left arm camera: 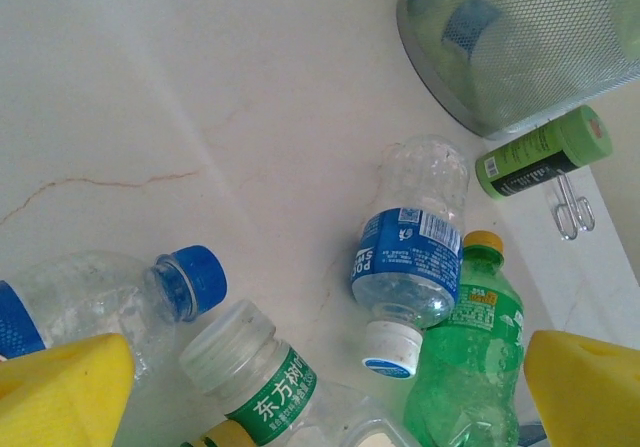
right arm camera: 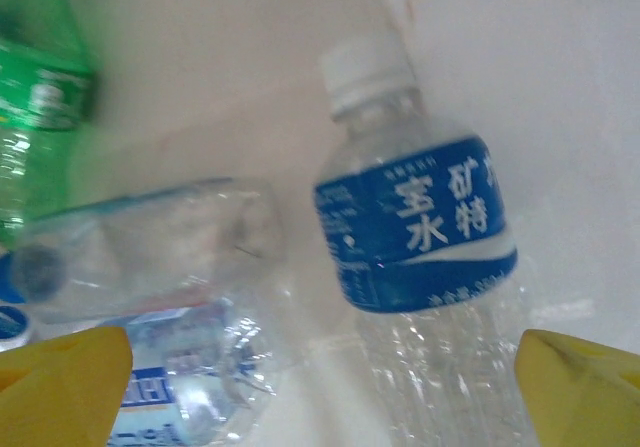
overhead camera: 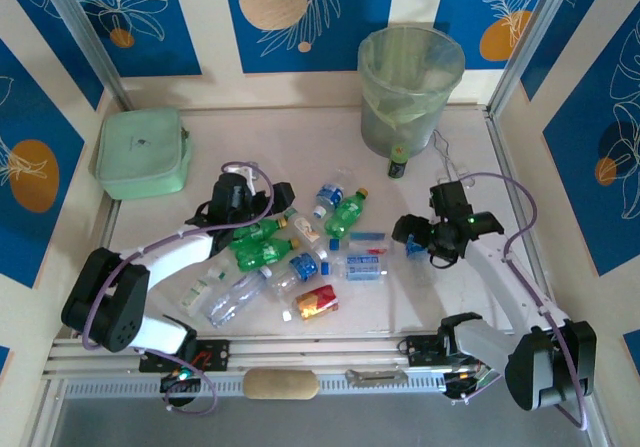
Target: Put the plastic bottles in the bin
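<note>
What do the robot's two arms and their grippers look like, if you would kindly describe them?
The left arm and right arm are slim white links with bulky black joints. A lilac cable loops along each. The left gripper and right gripper have black bodies. Their fingertips are bright yellow wedges in both wrist views. A small green light glows near the right wrist.

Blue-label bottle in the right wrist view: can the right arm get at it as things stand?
Probably yes. The blue-label bottle lies in line between the open fingers with nothing on it. A clear bottle lies beside it and might get nudged.
</note>
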`<state>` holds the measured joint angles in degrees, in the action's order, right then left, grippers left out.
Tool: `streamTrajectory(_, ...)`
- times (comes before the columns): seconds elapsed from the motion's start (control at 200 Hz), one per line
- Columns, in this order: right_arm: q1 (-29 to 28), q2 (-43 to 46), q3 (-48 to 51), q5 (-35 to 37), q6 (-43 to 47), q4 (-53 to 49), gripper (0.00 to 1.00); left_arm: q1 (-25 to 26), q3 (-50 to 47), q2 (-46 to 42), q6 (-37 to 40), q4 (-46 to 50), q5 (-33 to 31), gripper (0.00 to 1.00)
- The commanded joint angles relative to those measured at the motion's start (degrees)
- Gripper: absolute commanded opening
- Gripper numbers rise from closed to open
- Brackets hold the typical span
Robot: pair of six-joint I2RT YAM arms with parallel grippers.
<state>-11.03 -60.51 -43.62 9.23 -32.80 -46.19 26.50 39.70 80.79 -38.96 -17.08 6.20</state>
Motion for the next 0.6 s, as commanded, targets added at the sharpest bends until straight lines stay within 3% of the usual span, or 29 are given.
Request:
streamTrajectory(0.0, 0.45, -1.36, 1.50, 2.82, -1.69, -0.83, 0.99, 0.39, 0.89, -1.17, 0.36, 0.38, 0.81, 1.00)
streamTrajectory(0.195, 2.54, -5.41, 2.31, 4.85, -2.45, 0.05, 0.99, 0.39, -1.09, -4.44, 0.88, 2.21, -1.60, 1.00)
streamTrajectory(0.595, 3.39, -11.53, 4.28, -2.35, -2.52, 6.59, 0.93, 0.39, -1.03, -5.04, 0.51, 2.66, -2.24, 1.00)
